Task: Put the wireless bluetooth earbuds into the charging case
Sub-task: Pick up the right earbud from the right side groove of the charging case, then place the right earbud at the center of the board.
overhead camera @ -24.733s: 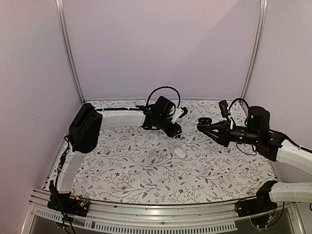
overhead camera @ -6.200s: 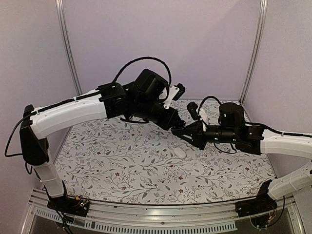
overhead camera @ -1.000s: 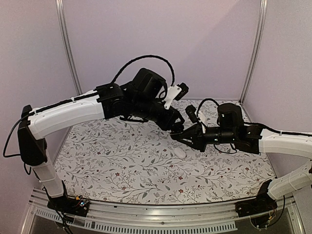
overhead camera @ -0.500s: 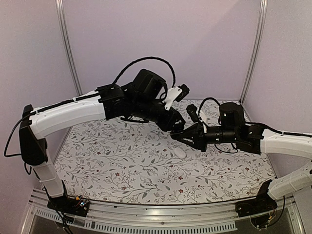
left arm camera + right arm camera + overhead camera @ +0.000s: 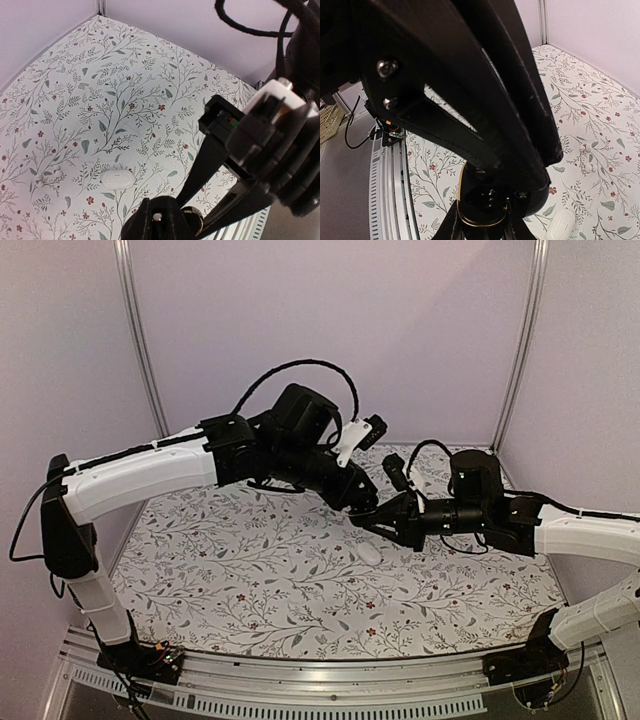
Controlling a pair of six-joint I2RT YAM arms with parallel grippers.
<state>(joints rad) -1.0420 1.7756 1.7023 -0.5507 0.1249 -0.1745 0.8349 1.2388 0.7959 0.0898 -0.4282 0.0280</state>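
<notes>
Top view, left gripper (image 5: pixel 366 504): comes in from the left and meets the right gripper (image 5: pixel 373 523) in mid-air, tips touching or just beside each other; black on black, so its jaw gap cannot be read here
Top view, below the meeting point: a white oval pebble-shaped object (image 5: pixel 369 553) lies on the flower-printed tablecloth (image 5: pixel 250 580), apart from both tools
Left wrist view, left gripper (image 5: pixel 159 222): only a dark tip shows at the bottom edge; I cannot tell whether it is clenched, released or pinching an earbud
Left wrist view, black charging case with a brass-coloured rim (image 5: pixel 191 218): just beside that tip, between the right gripper's long black fingers (image 5: pixel 207 160)
Left wrist view, cloth: the white oval pebble-shaped object (image 5: pixel 116 178) and two small white pieces (image 5: pixel 37 181) lie well apart from the work
Right wrist view, right gripper (image 5: pixel 482 229): clenched on the black charging case (image 5: pixel 480 202), held above the cloth; the left tool's fingers (image 5: pixel 490 100) fill most of the frame
Dark earbuds: not made out in any view; probably at the left tip or already in the case
Doing it well: keep the case steady in the right gripper, bring the left tip straight over the socket, press lightly, let go only once the bud sits flush, then back out straight so nothing is dragged out
</notes>
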